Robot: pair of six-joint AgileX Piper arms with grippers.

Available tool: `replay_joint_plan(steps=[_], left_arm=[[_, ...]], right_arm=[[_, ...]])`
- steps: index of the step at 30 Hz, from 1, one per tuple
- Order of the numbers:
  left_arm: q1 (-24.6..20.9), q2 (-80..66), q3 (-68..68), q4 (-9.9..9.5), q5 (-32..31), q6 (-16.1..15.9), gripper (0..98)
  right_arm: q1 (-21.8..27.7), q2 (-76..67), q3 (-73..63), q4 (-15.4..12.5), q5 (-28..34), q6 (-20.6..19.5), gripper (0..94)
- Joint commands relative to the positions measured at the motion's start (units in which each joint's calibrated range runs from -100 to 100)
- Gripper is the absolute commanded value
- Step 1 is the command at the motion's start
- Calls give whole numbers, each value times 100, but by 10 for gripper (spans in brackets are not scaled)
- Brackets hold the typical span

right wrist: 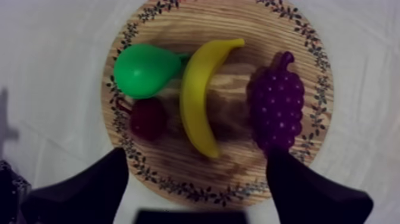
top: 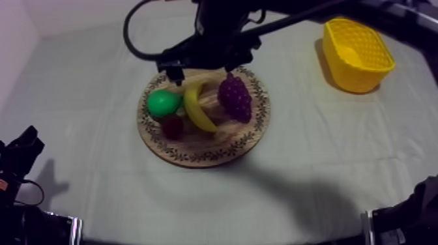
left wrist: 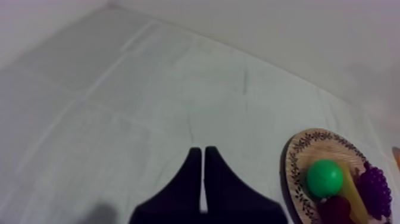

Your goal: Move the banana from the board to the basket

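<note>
A yellow banana [top: 197,107] lies on the round wooden board [top: 228,140], between a green pear [top: 163,103] and purple grapes [top: 236,96]; a small red fruit [top: 173,126] sits by the pear. My right gripper [top: 203,72] hangs over the board's far edge. In the right wrist view it [right wrist: 197,156] is open above the board [right wrist: 232,65], its fingers on either side of the banana [right wrist: 199,101] and touching nothing. The yellow basket [top: 357,52] stands at the far right. My left gripper [left wrist: 203,173] is shut on nothing, low at the table's left.
In the right wrist view the pear [right wrist: 143,70] and red fruit [right wrist: 147,118] lie close to one side of the banana, and the grapes [right wrist: 277,104] to the other. The left wrist view has the board [left wrist: 294,164] off to the side, across bare cloth.
</note>
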State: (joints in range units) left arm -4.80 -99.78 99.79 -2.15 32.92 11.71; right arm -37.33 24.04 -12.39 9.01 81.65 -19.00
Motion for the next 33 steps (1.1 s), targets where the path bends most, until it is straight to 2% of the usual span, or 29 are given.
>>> replay_joint_plan(steps=[1,14,28,33], left_arm=[[-1,-5,-1,-3,-1,-1,1],[-1,-5,-1,-3,-1,-1,1],[-1,-5,-1,-3,-1,-1,1],[-1,-5,-1,-3,-1,-1,1]], right_arm=[[25,275,-21,-70,-119,46,627],[147,1570,-786,-367,-390,305,563],[263,2828,-1708,-345,-507,416,502],[292,3082,-1838,-323,-599,422,419]])
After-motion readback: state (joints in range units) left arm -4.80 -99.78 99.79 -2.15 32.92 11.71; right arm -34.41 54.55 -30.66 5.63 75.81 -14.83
